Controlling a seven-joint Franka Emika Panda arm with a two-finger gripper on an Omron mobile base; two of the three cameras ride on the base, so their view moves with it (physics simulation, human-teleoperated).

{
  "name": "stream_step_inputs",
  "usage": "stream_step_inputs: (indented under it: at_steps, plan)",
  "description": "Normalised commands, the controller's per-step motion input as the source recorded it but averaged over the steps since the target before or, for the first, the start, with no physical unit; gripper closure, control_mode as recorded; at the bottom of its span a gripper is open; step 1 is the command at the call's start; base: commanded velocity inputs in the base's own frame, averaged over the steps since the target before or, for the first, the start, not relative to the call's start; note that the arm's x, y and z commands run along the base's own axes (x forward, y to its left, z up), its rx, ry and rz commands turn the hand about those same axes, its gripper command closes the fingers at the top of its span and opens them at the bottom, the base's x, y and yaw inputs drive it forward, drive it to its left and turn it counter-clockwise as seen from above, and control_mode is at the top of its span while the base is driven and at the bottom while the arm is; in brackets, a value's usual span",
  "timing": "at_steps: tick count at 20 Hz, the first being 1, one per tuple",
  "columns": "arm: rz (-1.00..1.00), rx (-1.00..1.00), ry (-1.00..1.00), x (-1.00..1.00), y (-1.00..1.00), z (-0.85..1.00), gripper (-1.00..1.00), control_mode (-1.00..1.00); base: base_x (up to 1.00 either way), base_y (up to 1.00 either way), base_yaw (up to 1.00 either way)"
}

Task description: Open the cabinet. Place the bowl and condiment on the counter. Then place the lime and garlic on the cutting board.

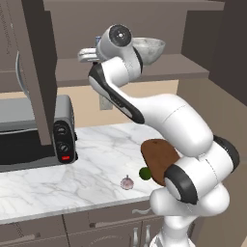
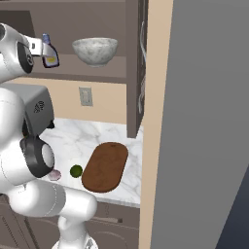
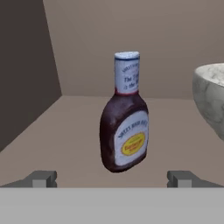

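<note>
**Up on the cabinet shelf: fingers spread wide in front of the sauce bottle**

At centre frame in the hand view stands the small dark brown-purple condiment bottle (image 3: 125, 120) with pale label and blue cap, upright on the shelf, tilted slightly. The two dark fingertips (image 3: 42, 179) rise at lower left and lower right of that frame, far apart, the bottle's base between them and a little beyond; no contact visible. Gripper (image 3: 112, 180) holds nothing.

Right edge of the hand view: rim and wall of the wide speckled grey-white stone-look bowl (image 3: 211, 98), just beside the bottle, not touching it.

Right base view, upper left: bottle and bowl side by side on the shelf of the tall dark grey-brown cabinet (image 2: 133, 68), door swung open. White arm reaches up to the bottle.

Lower centre of the right base view, on the white marble counter (image 2: 102, 133): flat oval reddish-brown wooden cutting board (image 2: 105, 166), bare on top. Small round dark green lime (image 2: 76, 170) lies just left of the board, apart from it. Pinkish-white garlic bulb (image 1: 127, 182) sits near the lime, on the marble, at lower centre of the left base view.

Left of the left base view: grey toaster oven (image 1: 36, 132) with dark knobs on the counter.
</note>
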Motion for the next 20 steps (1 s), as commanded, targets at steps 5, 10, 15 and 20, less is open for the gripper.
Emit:
stream_step_inputs:
  at_steps: [5, 10, 15, 20]
  plan:
    - [-0.03, -0.03, 0.0, 0.21, 0.06, 0.0, -1.0, -1.0, 0.0, 0.0, 0.0]
    - [-0.02, -0.01, 0.0, 0.18, 0.0, 0.0, -1.0, -1.0, 0.0, 0.0, 0.0]
    - [-0.04, 0.0, 0.0, 0.08, 0.02, 0.0, -1.0, -1.0, 0.0, 0.0, 0.0]
    - [-0.08, 0.0, 0.0, 0.0, 0.04, 0.0, -1.0, -1.0, 0.0, 0.0, 0.0]
